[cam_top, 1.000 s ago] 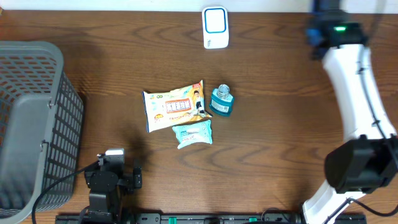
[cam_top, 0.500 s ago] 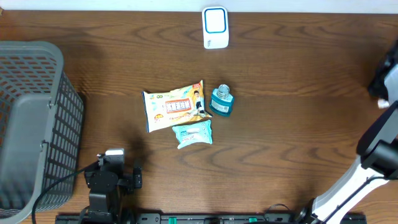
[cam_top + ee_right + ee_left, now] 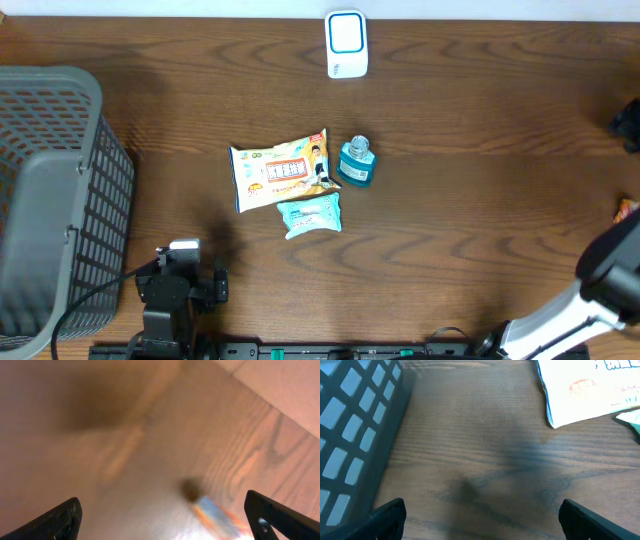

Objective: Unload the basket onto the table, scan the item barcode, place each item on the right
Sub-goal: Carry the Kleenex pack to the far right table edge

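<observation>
Looking over the wooden table (image 3: pixel 470 150), I have the grey basket (image 3: pixel 50 200) filling the left edge, the right arm (image 3: pixel 600 290) tucked into the near right corner and the left arm (image 3: pixel 170 295) parked at the near edge. The right gripper (image 3: pixel 170 520) stands spread wide with nothing between its fingers, over bare wood and a blurred orange-and-blue item (image 3: pixel 215 512) lying clear of it. The left gripper (image 3: pixel 487 522) is just as wide and empty, beside the basket. Mid-table lie the snack packet (image 3: pixel 283 172), the wipes pack (image 3: pixel 311 214) just below it and the teal bottle (image 3: pixel 356 163) at its right end. The scanner (image 3: pixel 346 44) sits well apart at the far edge. A second ago the right arm stretched along the right side toward the far edge. The mid-table goods and the scanner have not shifted.
</observation>
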`<state>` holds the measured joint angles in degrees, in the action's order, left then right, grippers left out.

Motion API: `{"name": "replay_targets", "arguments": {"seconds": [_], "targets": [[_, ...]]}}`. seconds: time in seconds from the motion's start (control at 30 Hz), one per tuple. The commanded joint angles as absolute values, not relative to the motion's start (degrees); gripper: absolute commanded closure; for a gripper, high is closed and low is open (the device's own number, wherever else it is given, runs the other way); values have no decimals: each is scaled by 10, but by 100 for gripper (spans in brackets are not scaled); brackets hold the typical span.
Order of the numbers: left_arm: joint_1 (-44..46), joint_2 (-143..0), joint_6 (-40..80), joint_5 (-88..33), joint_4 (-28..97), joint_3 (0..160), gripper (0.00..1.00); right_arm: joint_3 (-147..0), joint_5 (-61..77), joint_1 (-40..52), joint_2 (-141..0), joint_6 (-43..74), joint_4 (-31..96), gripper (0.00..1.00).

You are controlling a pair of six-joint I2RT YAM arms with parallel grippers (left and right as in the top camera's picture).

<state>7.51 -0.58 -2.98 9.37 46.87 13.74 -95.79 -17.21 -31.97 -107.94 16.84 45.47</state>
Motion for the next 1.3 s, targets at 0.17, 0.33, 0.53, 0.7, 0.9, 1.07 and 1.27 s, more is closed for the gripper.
{"name": "replay_targets", "arguments": {"seconds": [0.17,0.33,0.53,0.7,0.9,1.07,1.27], "targets": [[73,-3,-33,97,475,135,2,-971,28,-304,-853,212,513,1],[73,-3,-33,97,476,135,2,-971,164,-303,-771,212,552,1],[73,-3,-33,97,476,135,2,-971,273,-303,-731,211,604,1],[73,-3,-33,97,476,135,2,-971,267,-303,-731,193,703,70],[73,-3,-33,97,476,135,2,-952,228,-302,-742,197,827,98],[73,-3,-33,97,476,135,2,-878,226,-282,-738,236,862,98],[73,-3,-33,97,476,135,2,-770,139,-258,-737,328,842,99]]}}
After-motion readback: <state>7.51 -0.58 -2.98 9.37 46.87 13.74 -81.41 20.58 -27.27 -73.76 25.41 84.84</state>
